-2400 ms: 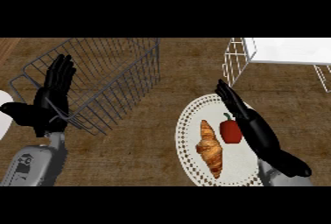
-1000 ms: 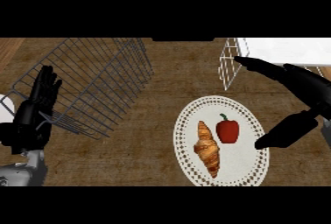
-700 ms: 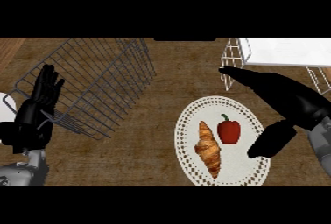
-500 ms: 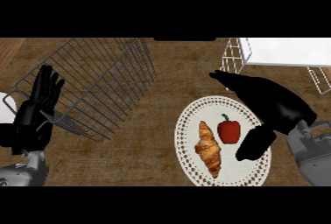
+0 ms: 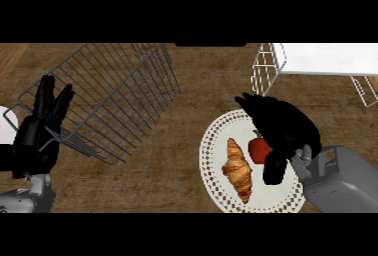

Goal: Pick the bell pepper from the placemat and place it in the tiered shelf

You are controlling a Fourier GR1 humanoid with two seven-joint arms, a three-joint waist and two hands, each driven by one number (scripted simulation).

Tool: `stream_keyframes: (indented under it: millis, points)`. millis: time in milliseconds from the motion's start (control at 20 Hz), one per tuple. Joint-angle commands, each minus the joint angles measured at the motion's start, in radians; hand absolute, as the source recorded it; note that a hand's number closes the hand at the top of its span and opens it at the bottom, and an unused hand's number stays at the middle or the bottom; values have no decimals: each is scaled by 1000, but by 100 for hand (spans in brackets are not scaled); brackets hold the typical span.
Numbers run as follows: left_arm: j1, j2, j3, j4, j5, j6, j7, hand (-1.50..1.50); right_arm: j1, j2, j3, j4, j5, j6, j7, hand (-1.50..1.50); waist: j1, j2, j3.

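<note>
Pepper (image 5: 259, 149) is sitting on the round white placemat (image 5: 218, 131) at lower right of the frame, red with a green stem, right next to a croissant (image 5: 238, 170) on its left. Right hand (image 5: 284, 127) hangs over the pepper and hides its right side, fingers spread and bent downward, thumb reaching down past it, but not wrapped around it. Left hand (image 5: 40, 135) rests at the left edge, fingers straight and pointing up, holding nothing. Wire basket (image 5: 118, 95) lies on the wooden bench (image 5: 166, 170) at upper left. White wire shelf (image 5: 325, 62) sits in the upper right corner.
</note>
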Motion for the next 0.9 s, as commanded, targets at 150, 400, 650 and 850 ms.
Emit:
stream_keyframes:
  millis: [150,400,650,850]
  points:
    - [-6,-41,-15,85,-4,-11,29,0,-23,51,-19,123,92,26,5,-150,-1,9,-6]
    - [64,-40,-4,6,-1,-28,20,0,122,54,8,92,202,-49,-67,-150,-2,6,-6]
    - [14,-64,-18,-7,-38,-3,67,0,133,48,-46,158,229,-16,-165,-150,-4,6,-5]
    - [-18,-43,27,31,-2,-40,75,0,134,53,-82,190,241,1,-190,-150,-6,7,-6]
